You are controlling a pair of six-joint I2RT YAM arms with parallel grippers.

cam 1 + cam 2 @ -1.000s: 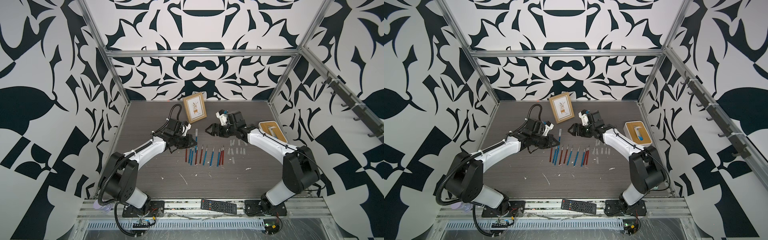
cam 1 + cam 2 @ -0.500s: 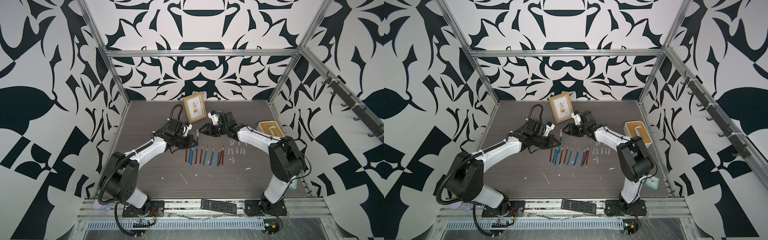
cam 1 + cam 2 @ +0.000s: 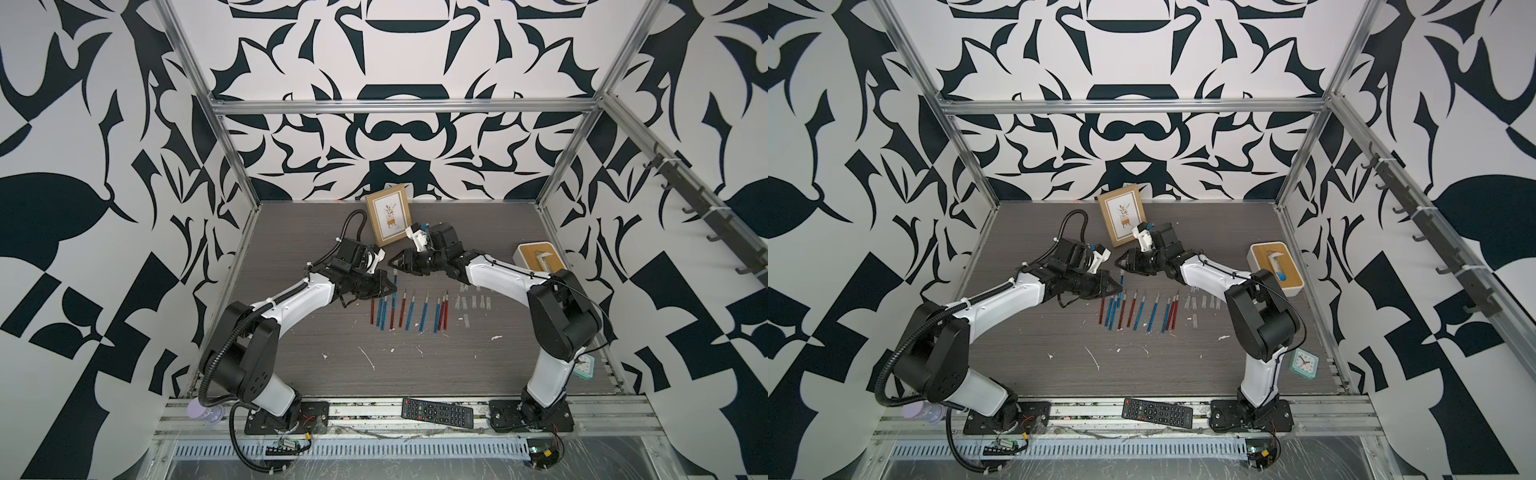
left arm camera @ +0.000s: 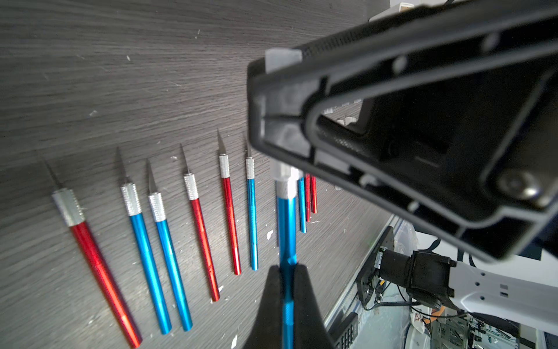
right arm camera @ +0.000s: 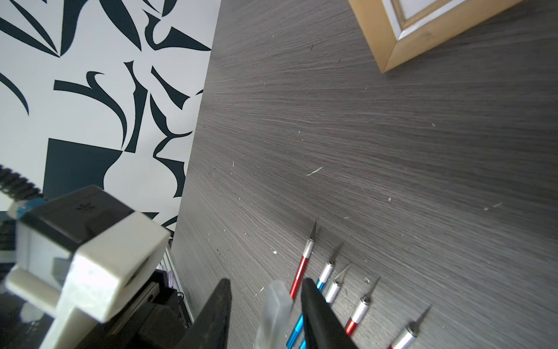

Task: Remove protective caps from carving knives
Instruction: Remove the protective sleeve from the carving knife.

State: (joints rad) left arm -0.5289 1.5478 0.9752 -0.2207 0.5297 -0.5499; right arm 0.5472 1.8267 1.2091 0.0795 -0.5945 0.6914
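Right gripper has swung in from the right | jaws straddle the cap, not yet pinching | left gripper clamps blue knife over left end of knife row | risk: off-centre squeeze tilts knife, cap slips.

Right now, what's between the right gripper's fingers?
A translucent protective cap, fitted on the blue knife the left gripper holds; seen in the right wrist view.
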